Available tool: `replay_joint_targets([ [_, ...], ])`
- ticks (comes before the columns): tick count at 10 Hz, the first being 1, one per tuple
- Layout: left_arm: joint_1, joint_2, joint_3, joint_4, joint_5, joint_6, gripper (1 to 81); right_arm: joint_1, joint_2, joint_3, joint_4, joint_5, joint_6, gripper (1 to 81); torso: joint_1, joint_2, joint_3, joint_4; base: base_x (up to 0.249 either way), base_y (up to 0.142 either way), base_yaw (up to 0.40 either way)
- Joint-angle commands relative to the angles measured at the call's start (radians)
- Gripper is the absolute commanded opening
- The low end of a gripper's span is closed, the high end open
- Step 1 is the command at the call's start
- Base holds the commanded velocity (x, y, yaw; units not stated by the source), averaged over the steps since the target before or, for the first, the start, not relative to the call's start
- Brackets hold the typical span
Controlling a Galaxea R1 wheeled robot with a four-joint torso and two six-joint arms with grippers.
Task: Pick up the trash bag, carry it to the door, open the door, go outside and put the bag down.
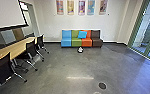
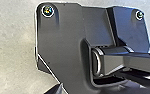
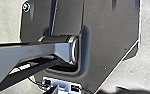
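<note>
On the floor in front of the coloured sofa, a small white thing (image 1: 80,49) with a dark lower part shows in the head view; whether it is the trash bag, I cannot tell. Tall glass panels in green frames (image 1: 139,25) stand along the right side of the room, and which of them is a door is unclear. In the left wrist view, a dark pointed part, perhaps of my left gripper (image 2: 54,89), shows beside the robot's plate. How either gripper stands cannot be made out.
A sofa (image 1: 76,43) in blue, green, orange and brown, with a blue cushion (image 1: 82,34), stands against the far wall. Along the left run a long wooden table (image 1: 14,49) and several black chairs (image 1: 3,67). A dark round disc (image 1: 102,85) lies in the near floor.
</note>
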Motion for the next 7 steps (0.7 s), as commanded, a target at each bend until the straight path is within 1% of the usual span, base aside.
replay_joint_targets([
  [1, -0.032, -0.009, 0.000, 0.000, 0.063, 0.008, 81.1, 0.027, -0.005, 0.008, -0.003, -0.068, -0.003, 81.1, 0.000, 0.000, 0.000, 0.000, 0.168, 0.000, 0.000],
  [7, -0.032, -0.006, 0.000, 0.005, 0.061, 0.008, 81.1, 0.024, -0.004, 0.008, -0.003, -0.075, -0.004, 81.1, 0.001, 0.000, 0.000, 0.000, 0.186, 0.000, 0.000],
])
